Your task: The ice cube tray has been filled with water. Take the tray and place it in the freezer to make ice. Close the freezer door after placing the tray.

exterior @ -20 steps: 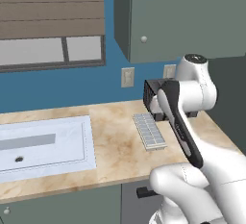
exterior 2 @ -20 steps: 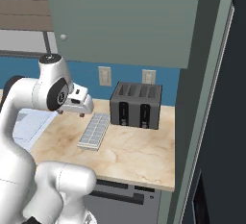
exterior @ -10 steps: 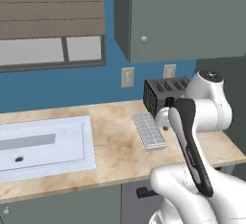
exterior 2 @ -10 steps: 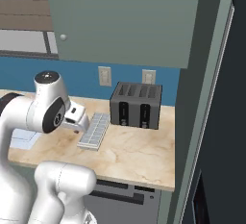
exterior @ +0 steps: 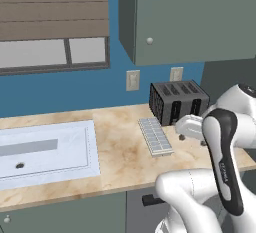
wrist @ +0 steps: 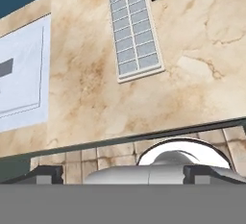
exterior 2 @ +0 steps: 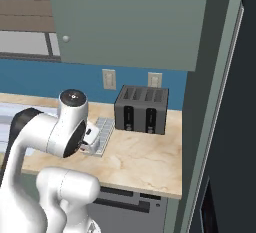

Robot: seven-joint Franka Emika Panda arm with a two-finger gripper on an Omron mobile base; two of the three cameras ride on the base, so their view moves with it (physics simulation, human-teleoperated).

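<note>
Kitchen: marble counter (exterior: 120, 147), white sink (exterior: 45, 149), black toaster (exterior: 177, 102), wall cabinets (exterior: 200, 17), window blinds (exterior: 50, 7).

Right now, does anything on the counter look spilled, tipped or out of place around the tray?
Nothing stands out. The ice cube tray lies flat on the counter beside the toaster, which stands upright. No puddle shows around the tray. The sink looks dry and bare.
</note>
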